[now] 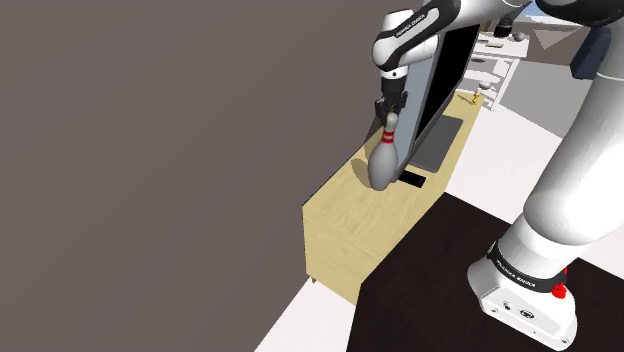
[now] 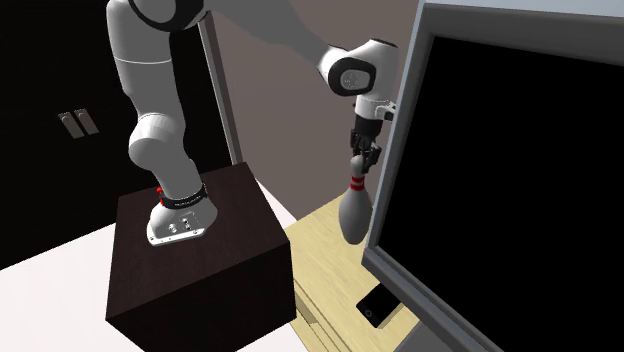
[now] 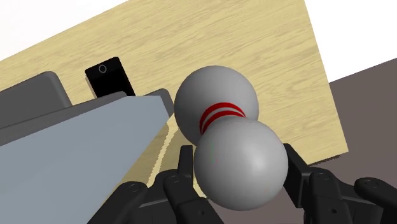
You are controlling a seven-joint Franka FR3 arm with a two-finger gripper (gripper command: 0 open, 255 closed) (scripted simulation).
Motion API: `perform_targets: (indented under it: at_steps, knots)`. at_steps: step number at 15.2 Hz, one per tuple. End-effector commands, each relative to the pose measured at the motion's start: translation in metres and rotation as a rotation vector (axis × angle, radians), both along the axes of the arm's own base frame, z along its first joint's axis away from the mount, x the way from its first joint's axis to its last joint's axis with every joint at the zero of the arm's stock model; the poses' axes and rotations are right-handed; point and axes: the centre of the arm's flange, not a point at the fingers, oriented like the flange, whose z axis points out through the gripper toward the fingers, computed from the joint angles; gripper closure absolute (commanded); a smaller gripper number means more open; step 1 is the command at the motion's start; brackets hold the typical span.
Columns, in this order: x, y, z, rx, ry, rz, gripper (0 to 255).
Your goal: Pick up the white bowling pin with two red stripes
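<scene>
We find the bowling pin (image 1: 383, 160) upright over the wooden worktop (image 1: 345, 225), just beside the monitor (image 1: 450, 60). Whether its base touches the wood, we cannot tell. Our tool (image 3: 236, 156) pinches its head from above, so we judge the heavy belly hangs plumb.

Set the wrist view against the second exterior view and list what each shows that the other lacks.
Wrist view: the black fingers clasping the head of the grey-white bowling pin with two red stripes from both sides. Second exterior view: the white arm, its dark box stand and the monitor's black screen. Both: the pin, the light wooden top and the small flat black device lying on it.
</scene>
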Motion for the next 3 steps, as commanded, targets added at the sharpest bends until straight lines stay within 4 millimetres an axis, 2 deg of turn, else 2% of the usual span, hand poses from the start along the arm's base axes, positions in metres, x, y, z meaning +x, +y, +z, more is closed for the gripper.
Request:
perform_targets:
  at_steps: [1,3]
  knots:
    - [0.0012,-0.0016,0.012,-0.001,-0.002,0.0,255]
    - [0.0011,-0.0016,0.0128,-0.001,-0.002,0.0,255]
